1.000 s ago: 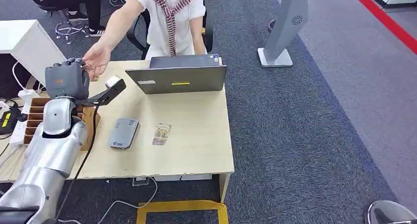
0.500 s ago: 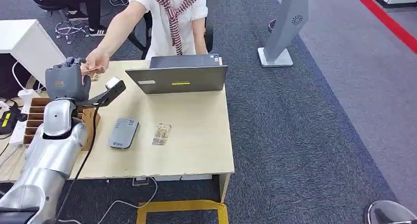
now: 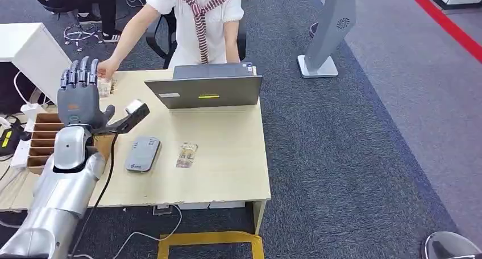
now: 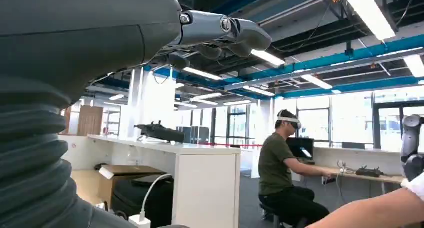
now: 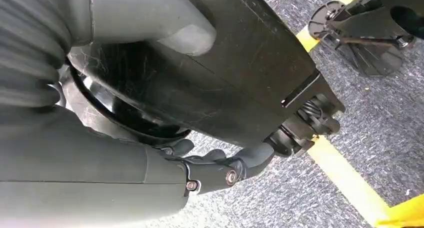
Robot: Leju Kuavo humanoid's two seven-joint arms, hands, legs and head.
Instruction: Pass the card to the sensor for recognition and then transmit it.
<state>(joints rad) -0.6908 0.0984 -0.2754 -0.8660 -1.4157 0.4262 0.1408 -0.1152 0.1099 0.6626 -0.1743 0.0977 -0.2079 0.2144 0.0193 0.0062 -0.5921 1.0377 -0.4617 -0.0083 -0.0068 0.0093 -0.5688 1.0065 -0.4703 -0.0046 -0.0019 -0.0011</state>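
The card [image 3: 104,87] is held down at the surface's [image 3: 227,157] far left edge by a person's hand [image 3: 106,70]. The left hand [image 3: 79,97], emptied since a moment earlier, is raised with fingers spread. Open room is seen around the sensor [image 3: 142,153]. The right hand [image 5: 210,170] is seen loosely curled, empty.

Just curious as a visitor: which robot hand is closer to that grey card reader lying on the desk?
Left. The left robot hand is raised over the desk's left end, just behind the card reader. The right robot hand hangs down over carpet by the robot's body.
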